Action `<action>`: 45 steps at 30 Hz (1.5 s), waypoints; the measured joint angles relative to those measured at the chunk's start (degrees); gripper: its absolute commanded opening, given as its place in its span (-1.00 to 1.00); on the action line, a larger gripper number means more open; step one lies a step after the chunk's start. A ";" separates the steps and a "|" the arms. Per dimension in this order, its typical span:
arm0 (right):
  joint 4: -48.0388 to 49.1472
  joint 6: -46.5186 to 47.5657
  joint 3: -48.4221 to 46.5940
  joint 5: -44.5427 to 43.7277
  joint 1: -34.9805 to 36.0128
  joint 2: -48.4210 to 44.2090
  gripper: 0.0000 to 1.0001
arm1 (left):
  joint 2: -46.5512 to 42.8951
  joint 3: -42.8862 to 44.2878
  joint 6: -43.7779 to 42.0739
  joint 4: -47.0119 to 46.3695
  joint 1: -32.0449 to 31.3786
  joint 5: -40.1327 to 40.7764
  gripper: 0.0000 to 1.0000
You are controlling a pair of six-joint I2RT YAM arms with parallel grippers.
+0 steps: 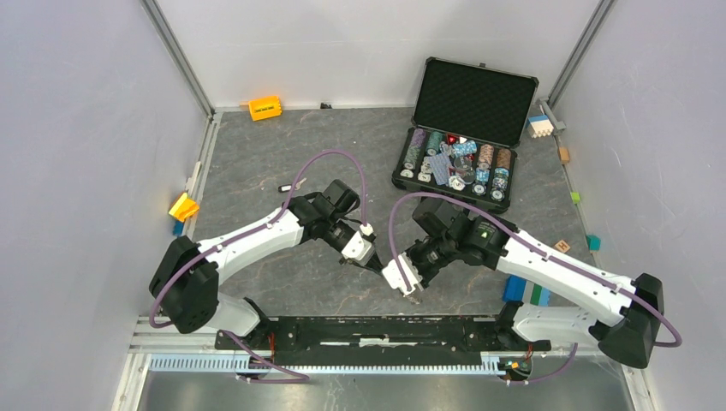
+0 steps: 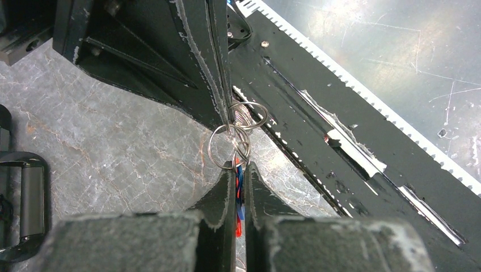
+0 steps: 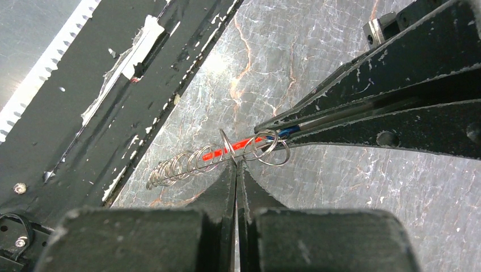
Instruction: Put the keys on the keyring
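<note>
The keyring is a chain of thin silver rings [image 3: 176, 167] with a red-headed key at it, held up between both grippers above the table. My left gripper [image 2: 241, 165] is shut on the keys, which have red and blue heads; loose rings [image 2: 228, 145] hang just past its tips. My right gripper [image 3: 236, 163] is shut on one ring of the chain. In the top view the left gripper [image 1: 376, 264] and right gripper [image 1: 390, 272] meet tip to tip near the front centre. A small dark and white item, possibly a key [image 1: 285, 187], lies further back on the left.
An open black case of poker chips [image 1: 456, 163] stands at the back right. An orange block [image 1: 264, 108] sits by the back wall, a yellow one [image 1: 183, 206] at the left edge, and coloured blocks [image 1: 526, 293] by the right arm. The black base rail [image 1: 377, 330] runs close in front.
</note>
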State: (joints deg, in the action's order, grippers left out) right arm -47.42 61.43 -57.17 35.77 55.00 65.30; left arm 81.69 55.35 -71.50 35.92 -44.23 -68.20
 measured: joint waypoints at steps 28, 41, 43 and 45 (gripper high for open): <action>3.23 2.05 3.78 -1.95 0.09 -4.20 -1.00 | 1.22 0.66 0.98 -0.02 0.61 -2.40 -0.96; 3.19 2.05 3.78 -6.23 0.37 -5.44 -1.00 | 1.22 0.66 0.98 -0.61 0.90 -3.02 -0.96; 3.17 2.08 3.78 -7.37 0.33 -5.62 -1.00 | 1.22 0.66 0.98 -0.59 0.87 -3.52 -0.96; 3.17 2.05 3.78 -8.33 0.33 -5.68 -1.00 | 1.22 0.66 0.98 -0.57 0.87 -4.00 -0.95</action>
State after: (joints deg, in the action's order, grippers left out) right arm -44.25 63.48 -53.39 27.44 55.33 59.61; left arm 82.91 56.01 -70.52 35.35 -43.35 -72.20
